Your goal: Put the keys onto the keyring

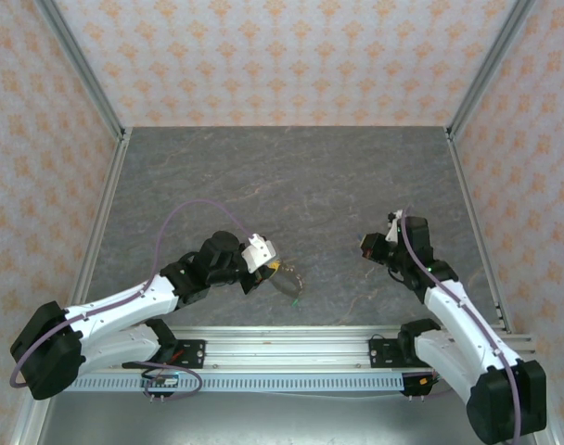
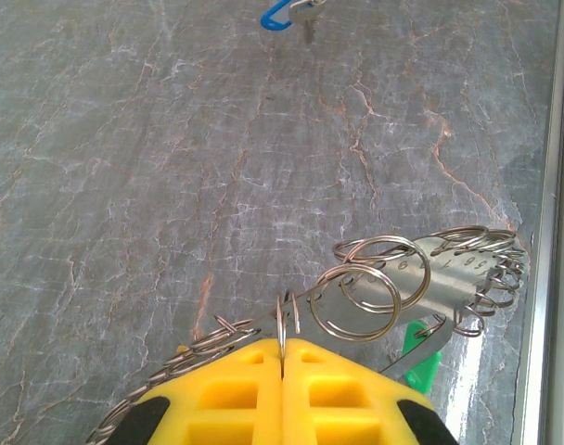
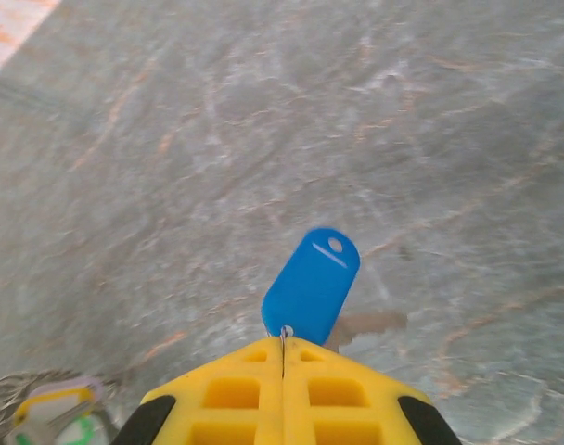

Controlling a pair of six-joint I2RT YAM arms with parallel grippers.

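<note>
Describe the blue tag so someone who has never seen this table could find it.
On the grey stone-patterned table, find the right claw, yellow and shut. The blue tag sticks out past its tips, a rounded oblong with a hole at its far end. The green tag sits apart, by the keyring in the left claw.

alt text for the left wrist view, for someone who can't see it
The left gripper is shut on the thin wire of the keyring, which is crowded with small metal rings. A green tag shows beside the yellow fingers; a blue-tagged key shows at the top edge.
</note>
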